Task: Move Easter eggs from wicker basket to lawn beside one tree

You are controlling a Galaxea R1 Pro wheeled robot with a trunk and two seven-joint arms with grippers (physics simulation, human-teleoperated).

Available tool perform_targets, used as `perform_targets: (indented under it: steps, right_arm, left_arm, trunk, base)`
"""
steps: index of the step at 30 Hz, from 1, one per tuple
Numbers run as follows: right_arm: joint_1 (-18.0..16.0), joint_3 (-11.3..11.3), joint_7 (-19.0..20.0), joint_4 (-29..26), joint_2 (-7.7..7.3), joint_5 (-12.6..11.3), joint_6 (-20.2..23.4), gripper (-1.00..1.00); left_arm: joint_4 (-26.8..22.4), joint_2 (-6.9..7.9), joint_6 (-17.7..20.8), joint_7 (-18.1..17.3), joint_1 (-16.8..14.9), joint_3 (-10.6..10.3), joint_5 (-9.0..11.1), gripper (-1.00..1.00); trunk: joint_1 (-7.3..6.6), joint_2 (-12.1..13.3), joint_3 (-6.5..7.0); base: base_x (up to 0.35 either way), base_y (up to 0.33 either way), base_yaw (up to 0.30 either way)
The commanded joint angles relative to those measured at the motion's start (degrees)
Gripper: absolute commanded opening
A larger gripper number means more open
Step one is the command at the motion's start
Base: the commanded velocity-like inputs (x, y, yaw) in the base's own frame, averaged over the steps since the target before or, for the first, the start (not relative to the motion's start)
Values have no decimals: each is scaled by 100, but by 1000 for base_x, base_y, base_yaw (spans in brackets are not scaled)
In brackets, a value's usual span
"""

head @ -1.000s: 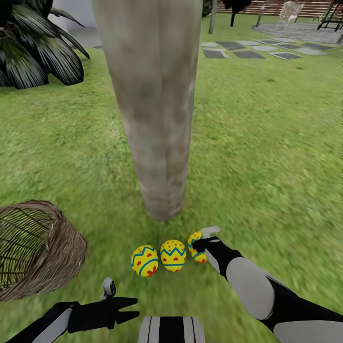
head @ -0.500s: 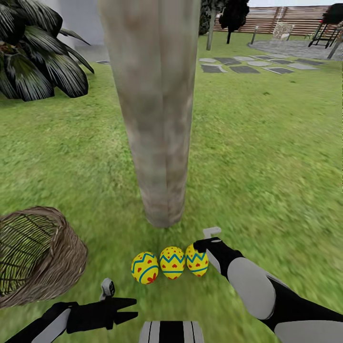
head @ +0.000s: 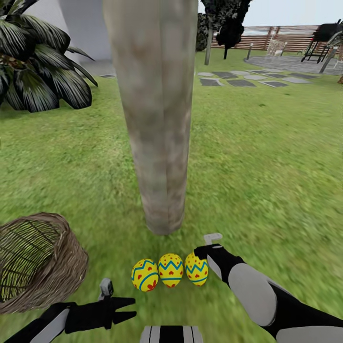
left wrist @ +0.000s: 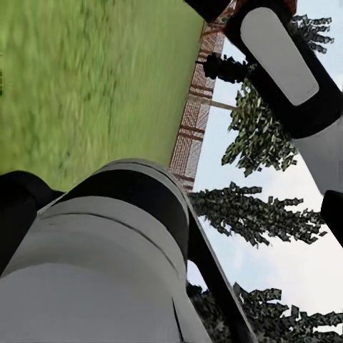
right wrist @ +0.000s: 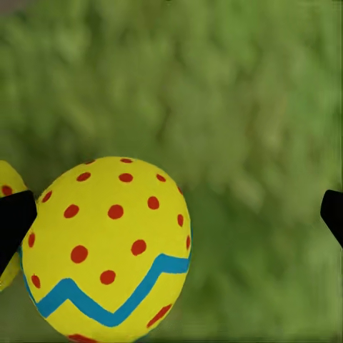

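Three yellow Easter eggs with blue zigzags lie in a row on the lawn [head: 267,157] just in front of the tree [head: 157,119]: left egg [head: 145,275], middle egg [head: 170,269], right egg [head: 196,268]. My right gripper [head: 206,244] hovers open at the right egg's far upper side. In the right wrist view that dotted egg [right wrist: 107,246] rests on the grass, between and beyond the spread fingertips [right wrist: 14,221]. The wicker basket [head: 45,267] lies tipped at the left, and no egg shows in it. My left gripper [head: 127,308] is open and empty, low in front of the eggs.
A dark spiky palm-like plant [head: 43,76] stands at the back left. Grey stepping stones [head: 247,81], a brown slatted fence [head: 286,38] and a black barbecue grill are far off to the right. Open grass stretches right of the trunk.
The right gripper has let go of the third egg, which has settled on the grass beside the other two. The head view has tilted up slightly. The left arm has not moved.
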Motion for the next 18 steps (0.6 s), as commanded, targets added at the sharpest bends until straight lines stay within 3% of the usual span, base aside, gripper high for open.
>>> perform_targets:
  steps: [1, 5, 14, 18]
  right_arm:
    - [12, -31, -10, -1, -10, 39, 35, 100]
    - [241, -33, -1, 6, -143, 30, 60, 100]
    - [953, -28, -5, 11, -159, 38, 55, 100]
    - [1256, -27, 23, 21, -251, 39, 16, 100]
  left_arm:
    - [61, 2, 39, 2, -7, -20, 46, 100]
    - [206, 3, 30, 12, -7, -7, 48, 100]
    - [595, 13, 2, 30, -15, 20, 41, 100]
    - [662, 11, -5, 77, -30, 20, 20, 100]
  trunk:
    - [-3, 0, 19]
    - [-14, 5, 107]
    - [-37, 17, 307]
    - [-47, 23, 395]
  base:
    - [0, 0, 0]
    - [0, 0, 0]
    - [0, 0, 0]
    - [0, 0, 0]
